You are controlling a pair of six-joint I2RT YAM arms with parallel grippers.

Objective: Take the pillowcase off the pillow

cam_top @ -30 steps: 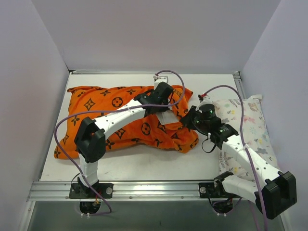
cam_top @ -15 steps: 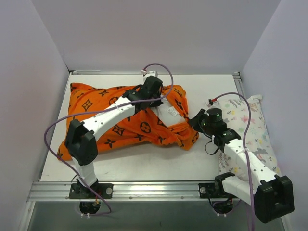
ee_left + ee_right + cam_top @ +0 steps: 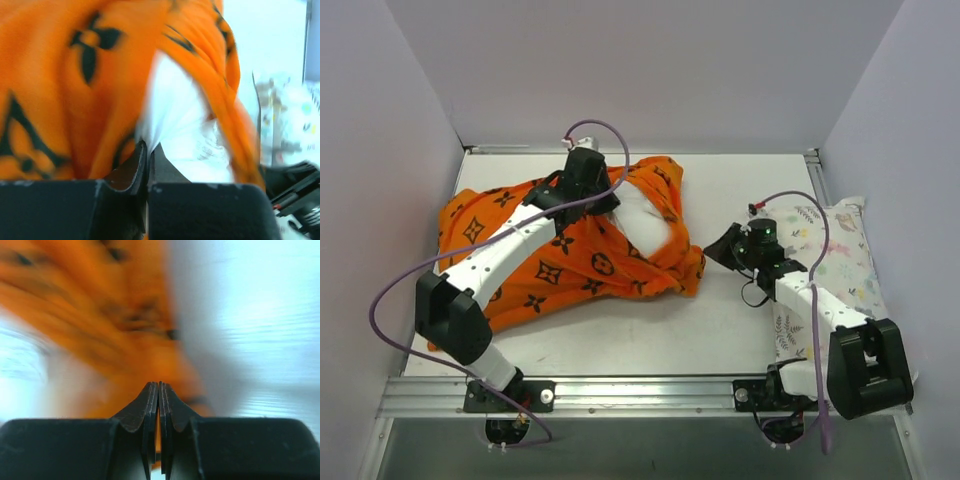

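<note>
The pillowcase [image 3: 570, 265] is mostly on the pillow [image 3: 645, 215] (only a white bit peeks out), the pillow pinched by the left fingers [image 3: 137, 165]; the right fingers [image 3: 145, 410] are closed, empty.

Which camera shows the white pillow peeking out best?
Top view: the pillow pokes clearly from the orange pillowcase. Left wrist shows it close but blurred; right wrist is too blurred to tell.

Your pale counter [image 3: 740, 185] carries the rumpled orange pillowcase [image 3: 560, 270] on its left half, the pillow [image 3: 645, 222] showing white at the opening. An animal-print pillow [image 3: 848, 255] lies along its right edge.
</note>
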